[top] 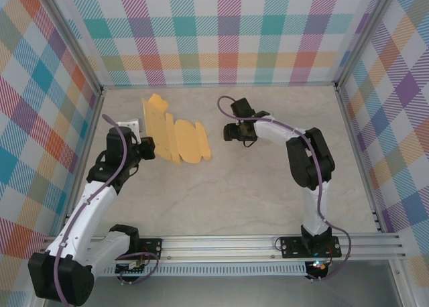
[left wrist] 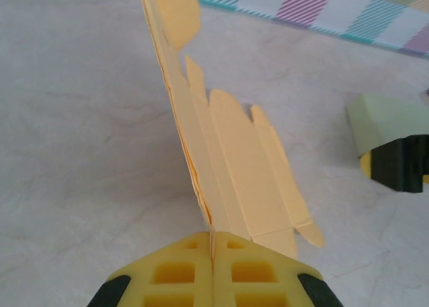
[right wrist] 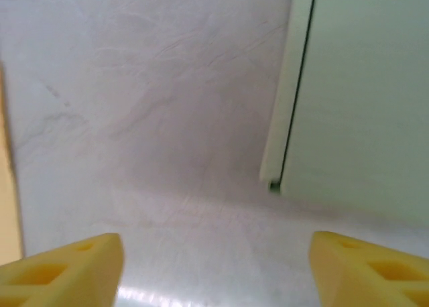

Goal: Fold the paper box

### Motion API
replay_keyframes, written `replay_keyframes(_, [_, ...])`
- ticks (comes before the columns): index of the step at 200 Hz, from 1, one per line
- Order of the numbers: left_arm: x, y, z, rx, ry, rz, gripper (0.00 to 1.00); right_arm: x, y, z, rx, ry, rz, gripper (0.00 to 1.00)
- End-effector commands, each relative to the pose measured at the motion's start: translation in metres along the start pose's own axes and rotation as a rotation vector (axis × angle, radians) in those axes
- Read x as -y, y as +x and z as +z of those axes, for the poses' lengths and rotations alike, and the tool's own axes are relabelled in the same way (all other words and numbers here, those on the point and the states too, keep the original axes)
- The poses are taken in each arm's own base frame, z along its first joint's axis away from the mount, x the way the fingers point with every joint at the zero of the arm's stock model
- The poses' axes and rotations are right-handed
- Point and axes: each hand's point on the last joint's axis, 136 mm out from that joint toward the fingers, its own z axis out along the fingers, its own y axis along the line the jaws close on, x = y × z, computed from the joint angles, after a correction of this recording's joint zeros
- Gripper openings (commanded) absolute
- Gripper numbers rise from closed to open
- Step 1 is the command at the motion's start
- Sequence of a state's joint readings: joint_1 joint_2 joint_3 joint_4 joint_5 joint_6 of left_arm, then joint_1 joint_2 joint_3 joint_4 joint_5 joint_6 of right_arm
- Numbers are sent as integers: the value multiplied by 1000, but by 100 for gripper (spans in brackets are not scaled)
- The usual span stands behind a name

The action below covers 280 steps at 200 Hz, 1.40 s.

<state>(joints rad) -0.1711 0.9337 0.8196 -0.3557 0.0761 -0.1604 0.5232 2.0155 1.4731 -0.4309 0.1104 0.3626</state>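
The yellow paper box point(top: 177, 136) is an unfolded, creased blank on the table's left half, with its left edge lifted. My left gripper point(top: 153, 148) is shut on the blank's near left edge. In the left wrist view the blank point(left wrist: 234, 159) stands on edge, rising from between the closed yellow pads point(left wrist: 194, 270) of the left gripper point(left wrist: 212, 245). My right gripper point(top: 228, 132) hovers open just right of the blank, apart from it. Its fingers point(right wrist: 67, 270) stand wide over bare table, nothing between them at the right gripper point(right wrist: 214, 273). A sliver of the box point(right wrist: 7, 186) shows at the left edge.
The marble-look table point(top: 255, 186) is walled by checked panels point(top: 221, 32) and metal rails point(top: 94, 99). A pale flat surface point(right wrist: 362, 99) stands close on the right in the right wrist view. The right gripper's fingertip point(left wrist: 399, 163) shows at the right of the left wrist view.
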Motion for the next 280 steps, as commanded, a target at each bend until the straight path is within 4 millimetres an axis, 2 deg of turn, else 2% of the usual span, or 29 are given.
replay_keyframes(1, [34, -29, -24, 41, 137, 153, 0, -20, -16, -52, 103, -111, -25, 80])
replay_keyframes(8, [43, -34, -30, 39, 175, 188, 0, -20, -17, -63, 128, -125, -33, 83])
replay_keyframes(11, [47, -36, -32, 36, 188, 203, 0, -21, -17, -66, 137, -131, -37, 88])
replay_keyframes(17, [54, -39, -37, 31, 221, 236, 0, -22, -18, -77, 161, -142, -45, 91])
replay_keyframes(20, [58, -40, -39, 25, 236, 249, 0, -21, -18, -81, 171, -147, -48, 98])
replay_keyframes(27, [67, -41, -45, 13, 276, 288, 0, -23, -19, -91, 199, -163, -67, 100])
replay_keyframes(58, [100, -48, -70, -1, 432, 442, 0, -30, -22, -129, 322, -229, -159, 100])
replay_keyframes(86, [118, -50, -88, 16, 534, 548, 0, -37, -20, -165, 399, -292, -215, 100])
replay_keyframes(108, [131, -48, -95, 15, 624, 612, 0, -45, -14, -197, 489, -369, -262, 100])
replay_keyframes(130, [142, -41, -100, -22, 700, 666, 0, -43, -7, -223, 558, -390, -284, 100])
replay_keyframes(166, [145, -34, -96, -41, 730, 734, 0, -39, 1, -246, 611, -384, -344, 100])
replay_keyframes(190, [147, -31, -97, -38, 756, 763, 0, -38, 3, -253, 638, -381, -373, 95])
replay_keyframes(210, [147, -29, -97, -31, 760, 779, 0, -47, 7, -258, 656, -435, -406, 80])
replay_keyframes(247, [145, -32, -84, -50, 733, 736, 0, -57, 11, -258, 652, -508, -423, 34])
replay_keyframes(280, [141, -31, -74, -83, 706, 706, 0, -59, 17, -248, 626, -531, -411, 1])
